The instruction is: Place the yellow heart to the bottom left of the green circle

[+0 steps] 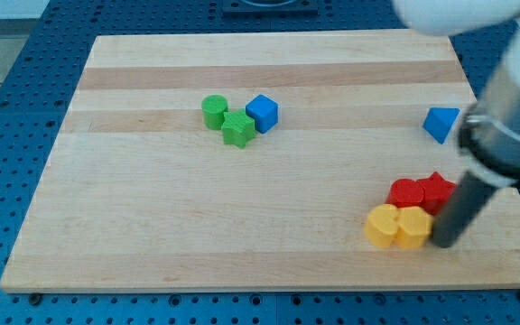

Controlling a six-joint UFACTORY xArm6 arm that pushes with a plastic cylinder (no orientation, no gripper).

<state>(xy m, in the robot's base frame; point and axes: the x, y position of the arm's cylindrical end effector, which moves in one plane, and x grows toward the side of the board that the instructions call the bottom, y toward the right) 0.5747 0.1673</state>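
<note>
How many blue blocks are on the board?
2. One blue block sits near the view's top middle, beside the green star. The other blue block is alone at the view's right. The arm could hide more at the right edge.

— How's the light?
— Bright, even, from overhead; the desk (152, 226) shows small soft shadows, no glare.
— Sharpness?
— My arm (504, 108) at the view's right is blurred; the blocks look slightly soft.

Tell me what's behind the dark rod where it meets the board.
My tip sits just right of the yellow blocks. The rod covers part of the right red block and some wooden board; whether anything smaller hides there can't be seen.
</note>
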